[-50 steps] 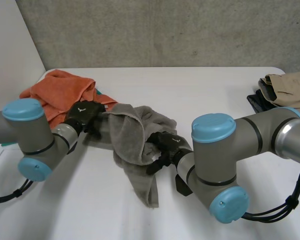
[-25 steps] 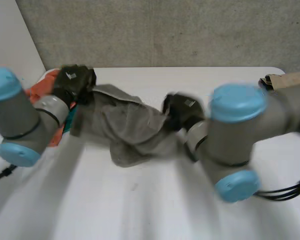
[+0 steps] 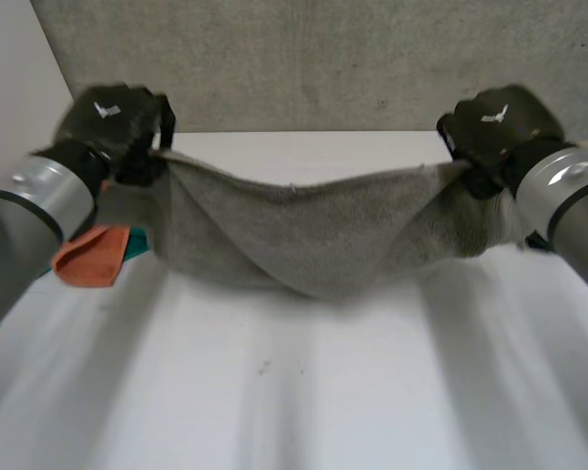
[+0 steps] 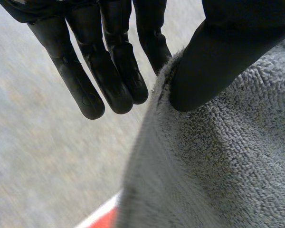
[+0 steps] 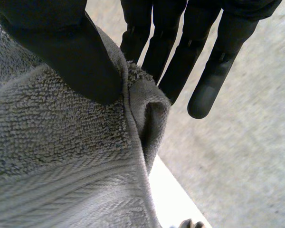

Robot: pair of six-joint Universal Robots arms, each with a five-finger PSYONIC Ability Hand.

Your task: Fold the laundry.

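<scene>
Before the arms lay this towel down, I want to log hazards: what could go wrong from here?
1. The left hand and right hand each pinch just a corner of the grey towel under the thumb; a tug might slip it free.
2. The towel sags in the middle and may bunch when lowered.

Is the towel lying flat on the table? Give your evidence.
No: the towel hangs sagging between the left hand and the right hand, each pinching an upper corner.
</scene>
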